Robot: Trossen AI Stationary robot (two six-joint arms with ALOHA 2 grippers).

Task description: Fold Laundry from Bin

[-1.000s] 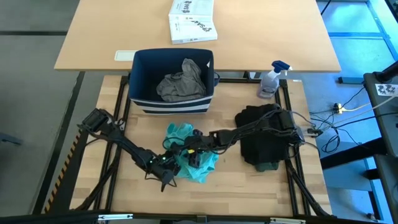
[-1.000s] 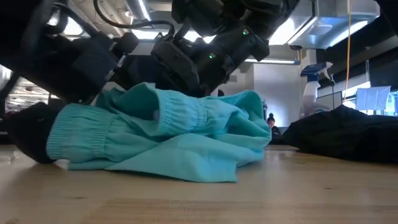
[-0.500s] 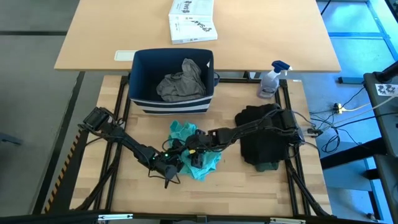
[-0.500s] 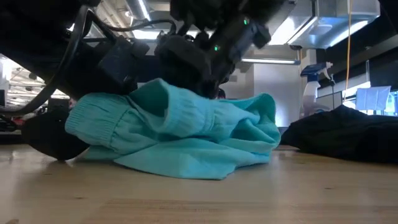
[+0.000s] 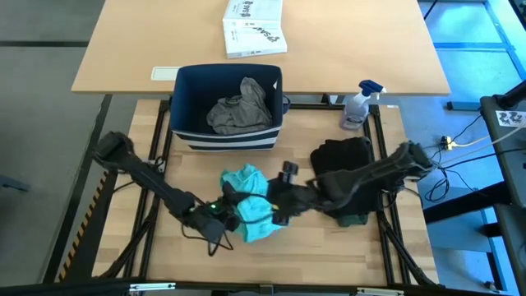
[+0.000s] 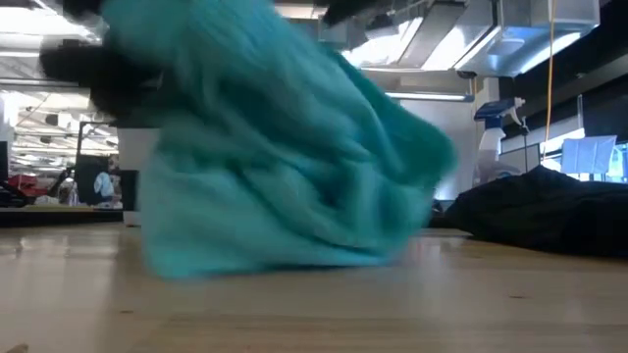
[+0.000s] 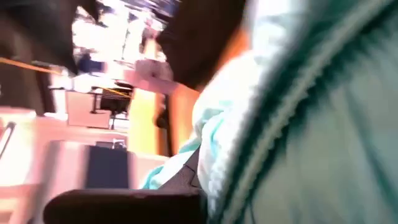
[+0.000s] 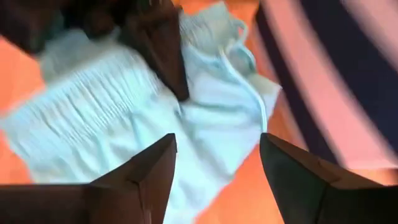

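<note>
Lifting the teal garment [image 5: 251,212] off the worktop [image 5: 329,242], in front of the bin [image 5: 228,115].
Left gripper [image 5: 226,215]: jaws pinched tight on the teal cloth. Right gripper [image 8: 214,165]: jaws spread wide just beside the cloth, holding nothing.

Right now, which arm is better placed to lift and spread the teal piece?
Left, probably. The left gripper is shut on the teal piece, which is bunched and partly off the table. The right gripper stands open beside the cloth, holding nothing.
</note>
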